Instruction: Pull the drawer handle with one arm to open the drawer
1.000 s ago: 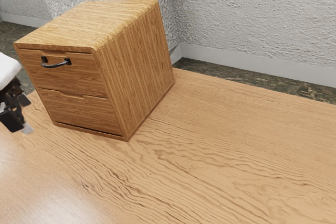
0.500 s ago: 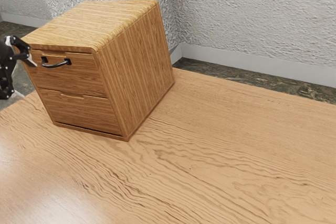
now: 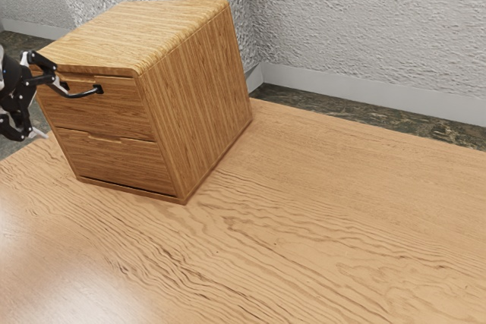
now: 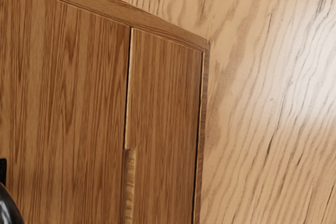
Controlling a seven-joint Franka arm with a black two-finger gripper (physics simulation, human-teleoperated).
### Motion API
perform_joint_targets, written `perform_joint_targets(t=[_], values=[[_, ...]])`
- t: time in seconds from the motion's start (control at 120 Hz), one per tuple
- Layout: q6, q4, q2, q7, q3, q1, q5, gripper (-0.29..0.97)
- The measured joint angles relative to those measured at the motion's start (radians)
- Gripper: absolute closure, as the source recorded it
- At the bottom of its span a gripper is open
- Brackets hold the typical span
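Here the jaws stand apart, gripping nothing, just beside the black drawer handle [image 3: 82, 92] of the top drawer [image 3: 99, 111].

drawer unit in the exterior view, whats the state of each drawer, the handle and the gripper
top drawer: shut
bottom drawer: shut
black handle: on the top drawer, not yet pulled
gripper: open, at the handle's end nearest the exterior view's left

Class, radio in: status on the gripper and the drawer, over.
Gripper at the handle, left end, jaws open. Top drawer shut. Nothing blocking the pull.
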Motion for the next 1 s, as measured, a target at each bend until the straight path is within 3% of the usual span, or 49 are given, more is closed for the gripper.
perform_joint_targets(t=[0.233,0.55,1.0], values=[[0.036,0.04,-0.002,-0.031,0.112,-0.096,0.037,0.0],[0.087,0.076,0.002,-0.066,0.179,-0.148,0.045,0.0],[0.112,0.044,0.008,-0.108,0.194,-0.12,0.038,0.0]])
